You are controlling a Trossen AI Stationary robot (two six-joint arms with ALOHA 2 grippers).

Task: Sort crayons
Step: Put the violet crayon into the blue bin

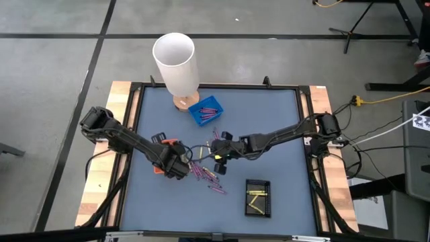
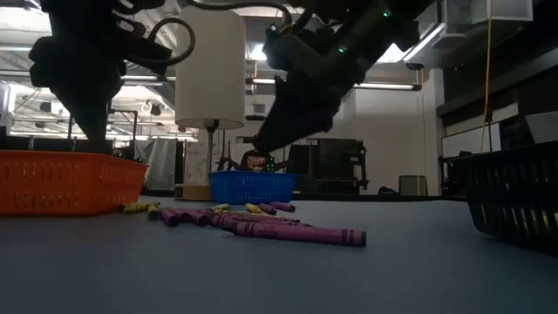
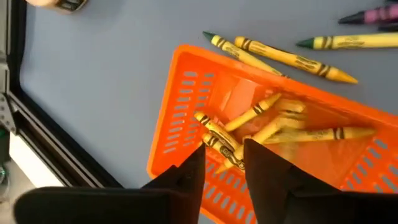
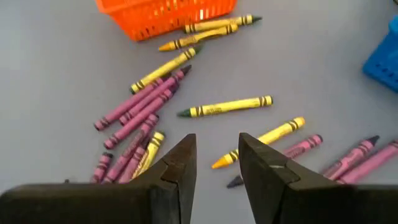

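Observation:
My left gripper [image 3: 224, 165] stands open just over the orange tray [image 3: 186, 106], which holds several yellow crayons [image 3: 273, 127]; one of them [image 3: 214, 135] lies in the tray right below the fingertips. Two yellow crayons [image 3: 292, 57] lie on the table beside the tray's outer wall. My right gripper [image 4: 217, 162] hangs open over the loose pile at mid-table, nothing between its fingers. Below it lie yellow crayons [image 4: 227, 107] and purple-pink crayons [image 4: 137, 109]. From above, the left gripper [image 1: 180, 168] and right gripper [image 1: 218, 163] stand close together over the pile [image 1: 205, 173].
A tall white cylinder on a wooden foot [image 1: 176, 60] stands at the far edge, with a blue tray [image 1: 206, 111] holding crayons beside it. A black tray [image 1: 257, 197] with yellow crayons sits near the front right. A dark frame [image 1: 306, 134] rims the table.

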